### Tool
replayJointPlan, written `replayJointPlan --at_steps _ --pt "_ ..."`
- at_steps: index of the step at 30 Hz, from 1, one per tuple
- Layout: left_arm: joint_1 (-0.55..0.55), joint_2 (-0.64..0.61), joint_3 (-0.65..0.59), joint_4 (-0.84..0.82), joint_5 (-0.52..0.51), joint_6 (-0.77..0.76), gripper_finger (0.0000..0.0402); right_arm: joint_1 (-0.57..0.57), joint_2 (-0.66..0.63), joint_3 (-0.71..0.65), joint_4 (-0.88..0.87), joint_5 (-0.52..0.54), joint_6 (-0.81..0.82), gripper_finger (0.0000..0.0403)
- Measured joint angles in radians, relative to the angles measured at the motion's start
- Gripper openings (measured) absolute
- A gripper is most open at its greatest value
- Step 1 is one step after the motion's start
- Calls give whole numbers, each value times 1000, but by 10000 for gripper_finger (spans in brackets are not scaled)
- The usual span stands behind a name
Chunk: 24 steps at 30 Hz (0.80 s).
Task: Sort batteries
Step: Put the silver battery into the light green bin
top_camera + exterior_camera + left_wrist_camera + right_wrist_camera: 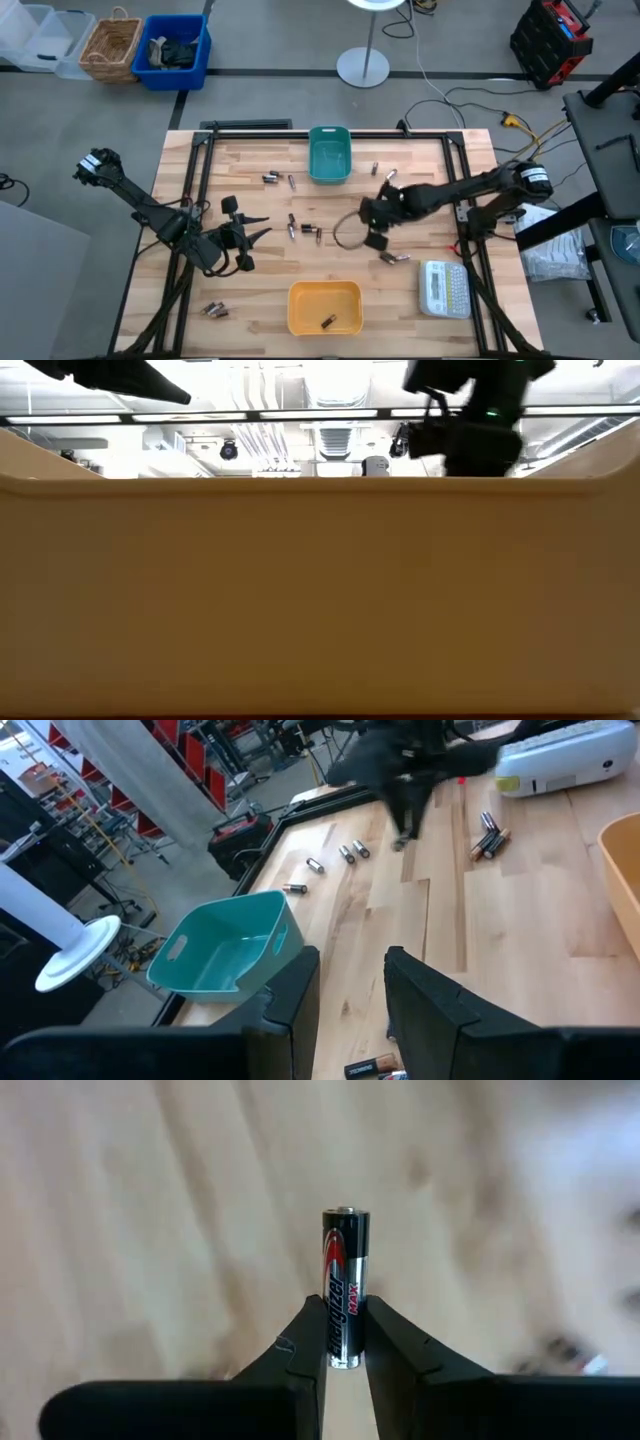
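Observation:
Batteries lie scattered on the wooden table [430, 150]: a pair [270, 178] near the teal bin [329, 155], a few [308, 230] at the middle, and some [215, 310] at the near left. One lies in the yellow bin [324, 300]. My right gripper [375, 236] hangs right of the middle, shut on a black and silver battery [345, 1270]. My left gripper [258, 230] stands open left of the middle, with nothing between its fingers [290, 995]. The yellow bin's wall [320, 600] fills the low view. My right gripper pinches the battery's lower half [344, 1342] between its two fingertips. The battery lies along the fingers, and its capped end [345, 1212] sticks out past them toward the table. Only the fingers touch it in the right wrist view.
A white label maker [445, 288] lies at the near right of the table. Three batteries [393, 258] lie just beside my right gripper, and others [382, 170] sit right of the teal bin. Free wood shows between the two bins.

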Motion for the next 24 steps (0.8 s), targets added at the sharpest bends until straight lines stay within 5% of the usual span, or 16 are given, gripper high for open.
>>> replayJointPlan --at_steps 16,24 --pt "0 0 0 0 0 3 95 -319 7 69 614 46 -155 42" --pt "0 0 5 -1 0 7 95 -415 80 93 640 36 -116 42"
